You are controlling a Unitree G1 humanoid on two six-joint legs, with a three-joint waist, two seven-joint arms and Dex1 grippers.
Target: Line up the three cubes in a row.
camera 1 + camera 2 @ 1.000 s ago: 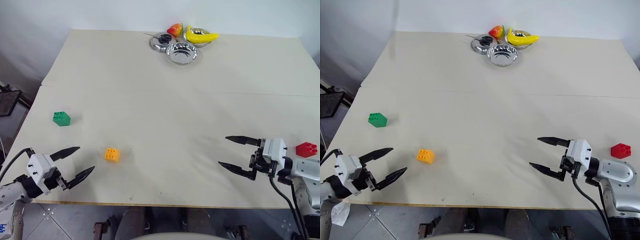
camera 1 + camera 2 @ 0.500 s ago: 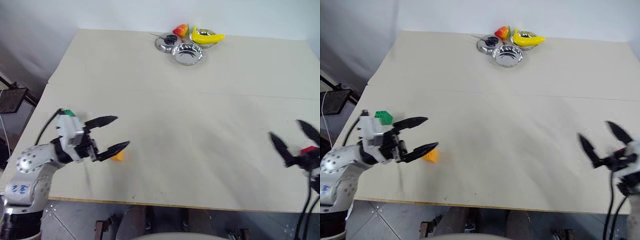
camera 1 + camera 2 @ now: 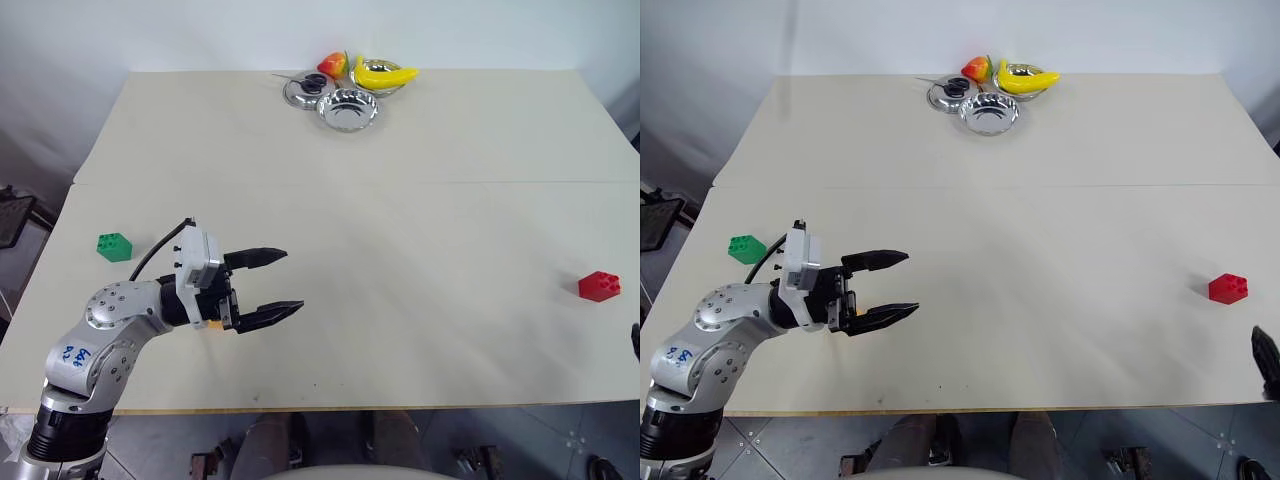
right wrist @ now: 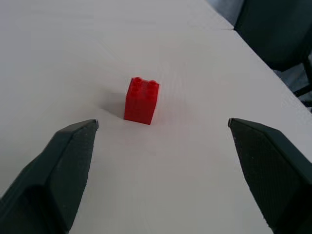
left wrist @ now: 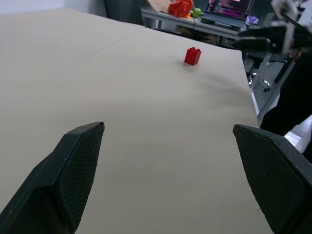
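Observation:
A green cube [image 3: 114,246] sits near the table's left edge. Only a sliver of the orange cube [image 3: 858,311] shows, tucked behind the wrist of my left gripper [image 3: 291,280]. That gripper is open, points right across the table, and holds nothing. Far right, the red cube [image 3: 599,286] stands alone on the table. My right gripper [image 4: 162,123] is open and empty at the table's right front corner, where one finger [image 3: 1266,360] shows at the picture's edge. The red cube [image 4: 141,101] stands a short way ahead of its fingertips. The red cube [image 5: 192,55] is also far ahead of the left gripper.
Steel bowls [image 3: 347,108], a lidded steel dish [image 3: 301,90], a yellow banana [image 3: 381,73] and a red-orange fruit [image 3: 331,65] cluster at the table's far edge. A seam [image 3: 440,182] runs across the table. Chairs and a desk stand beyond the right edge.
The left gripper swung right and up from the front-left corner and now covers the orange cube. The right gripper drew back to the right, past the red cube. The camera shifted.

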